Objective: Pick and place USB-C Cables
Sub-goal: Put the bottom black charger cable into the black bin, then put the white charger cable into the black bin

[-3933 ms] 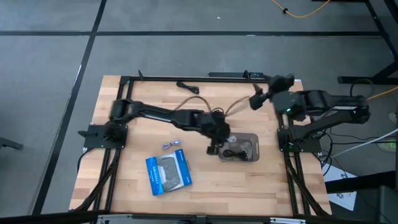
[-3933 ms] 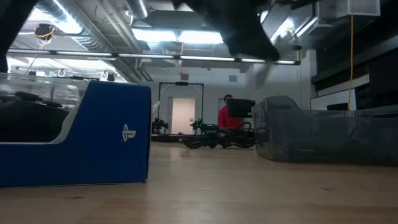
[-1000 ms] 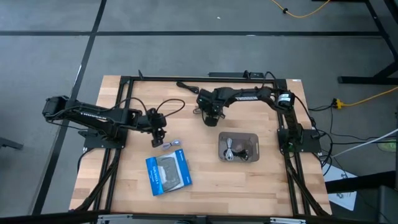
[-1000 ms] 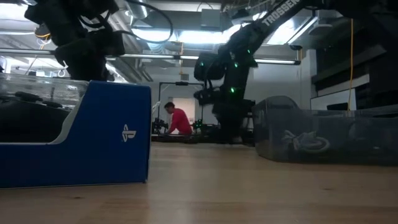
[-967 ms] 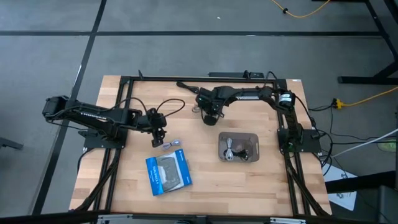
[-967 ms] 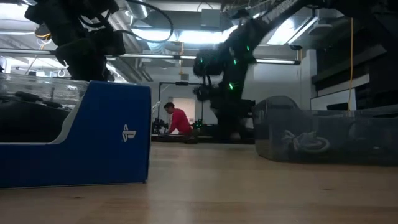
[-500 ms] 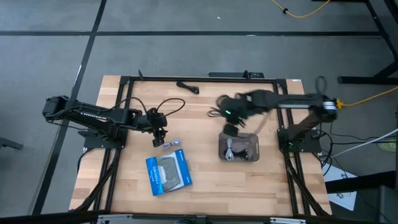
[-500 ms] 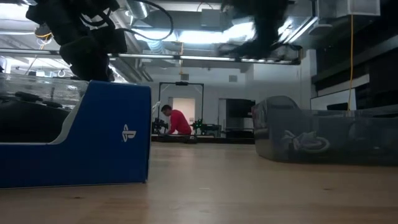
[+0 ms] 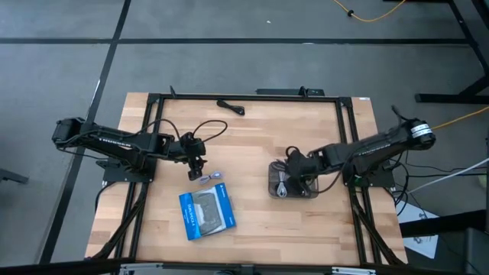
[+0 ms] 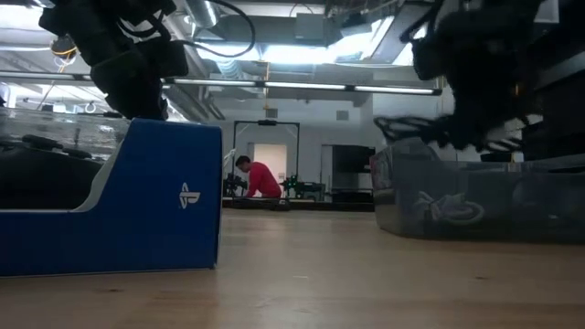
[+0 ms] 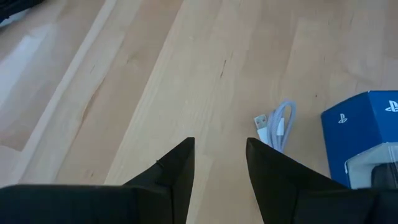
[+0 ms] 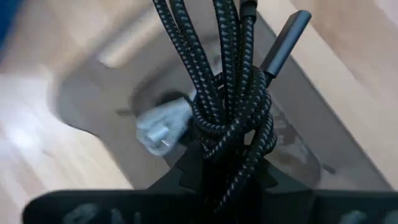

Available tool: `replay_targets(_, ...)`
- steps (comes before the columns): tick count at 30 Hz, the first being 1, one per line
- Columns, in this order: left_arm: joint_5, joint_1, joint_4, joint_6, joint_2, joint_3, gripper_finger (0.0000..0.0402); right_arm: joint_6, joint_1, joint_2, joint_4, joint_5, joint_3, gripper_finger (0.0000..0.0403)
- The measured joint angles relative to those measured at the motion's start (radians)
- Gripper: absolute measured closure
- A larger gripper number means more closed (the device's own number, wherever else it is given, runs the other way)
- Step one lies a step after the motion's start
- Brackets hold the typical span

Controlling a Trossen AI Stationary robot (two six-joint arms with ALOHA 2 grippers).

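Observation:
My right gripper (image 9: 293,166) hangs over the clear bin (image 9: 309,191), shut on a bundled black braided USB-C cable (image 12: 233,118). A silvery cable (image 12: 163,126) lies inside the bin under it. My left gripper (image 9: 197,163) stands open above the wood; the fingers (image 11: 180,168) have nothing between them. A small silvery USB-C cable (image 11: 277,124) lies coiled on the table just beyond it, next to the blue package (image 9: 206,212). Another black cable (image 9: 231,106) lies near the table's far edge. My right gripper pinches the black cable between its two fingers at the wrapped middle of the bundle (image 12: 231,146). The fingers come from above, pointing down into the bin. The bundle is lifted clear, and its loops and a plug end (image 12: 285,38) stick out past the fingertips toward the bin's floor.
The blue package (image 10: 119,196) stands close in front of the low camera. A black metal frame (image 9: 252,97) runs round the tabletop. Bare wood lies in the table's middle and along its near edge. A person in red (image 10: 260,178) is in the room far behind.
My right gripper has swung from the table's far middle toward the near right and come down over the clear bin, now shut on the black cable it carries.

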Motion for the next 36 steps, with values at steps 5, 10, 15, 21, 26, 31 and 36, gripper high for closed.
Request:
replay_targets(5,0.000,0.000,0.010,0.000,0.000,0.000,0.0263,0.044,0.002,0.000,0.012,-0.006,-0.026,0.0296)
replay_targets(10,0.000,0.000,0.014,0.000,0.000,0.000,0.0263,0.046,0.002,0.000,0.010,-0.028,-0.016,0.0211)
replay_targets(15,0.000,0.000,0.023,-0.023,0.000,0.000,0.0263,0.048,-0.009,0.000,0.003,-0.046,0.022,0.0177)
replay_targets(21,0.021,-0.001,0.050,-0.049,0.083,0.000,0.0263,-0.048,-0.044,0.000,0.001,0.063,0.119,0.0180)
replay_targets(26,0.021,-0.015,0.064,-0.045,0.215,0.000,0.0263,-0.164,-0.060,0.000,-0.002,0.196,0.187,0.0183)
replay_targets(31,0.099,-0.048,0.065,-0.080,0.293,0.000,0.0263,-0.251,-0.062,0.000,-0.003,0.254,0.231,0.0183)
replay_targets(36,0.137,-0.090,0.078,-0.101,0.330,0.000,0.0263,-0.347,-0.062,0.000,-0.010,0.316,0.254,0.0183)
